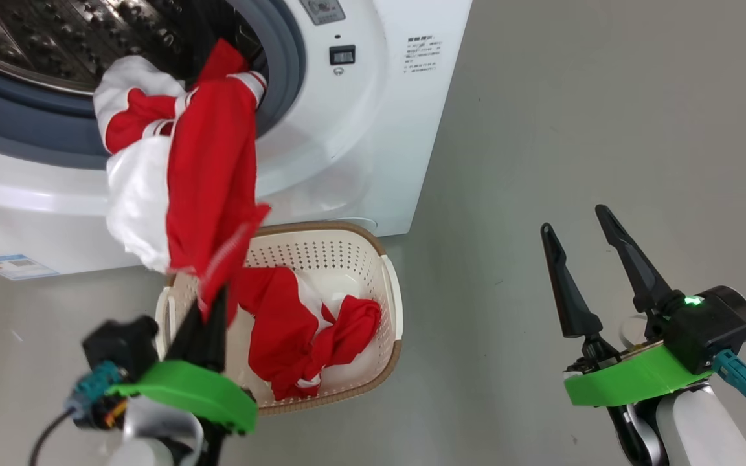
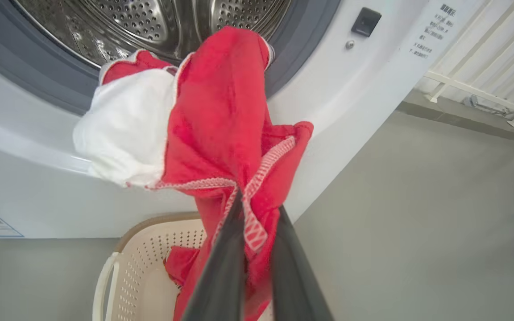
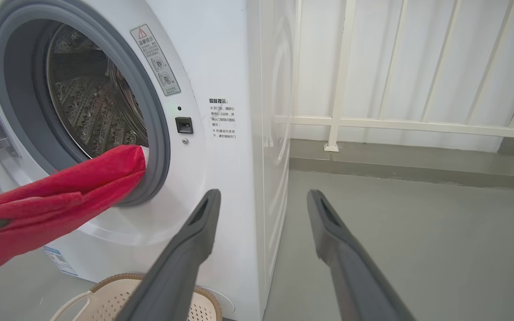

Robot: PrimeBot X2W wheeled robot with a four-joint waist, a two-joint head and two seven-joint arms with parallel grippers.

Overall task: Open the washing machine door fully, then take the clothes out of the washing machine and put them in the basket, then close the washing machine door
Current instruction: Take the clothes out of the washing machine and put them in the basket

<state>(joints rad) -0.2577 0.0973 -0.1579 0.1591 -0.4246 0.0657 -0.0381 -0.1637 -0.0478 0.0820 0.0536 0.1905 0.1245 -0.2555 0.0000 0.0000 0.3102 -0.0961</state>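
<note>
Pinches a red hem of the clothes (image 2: 221, 125) between the closed-down jaws of the left gripper (image 2: 259, 209), just above the basket (image 1: 392, 285), the cloth running up from there over the grey ring (image 2: 301, 49) into the drum (image 2: 150, 22) of the washer (image 1: 360, 129), a white part bulging at its left. Holds the right gripper (image 1: 574, 218) over bare floor (image 1: 606, 129) well to the right, jaws wide apart, nothing between them. Shows one more red-and-white garment (image 1: 295, 330) crumpled inside the basket, set on the floor just before the washer's front.
</note>
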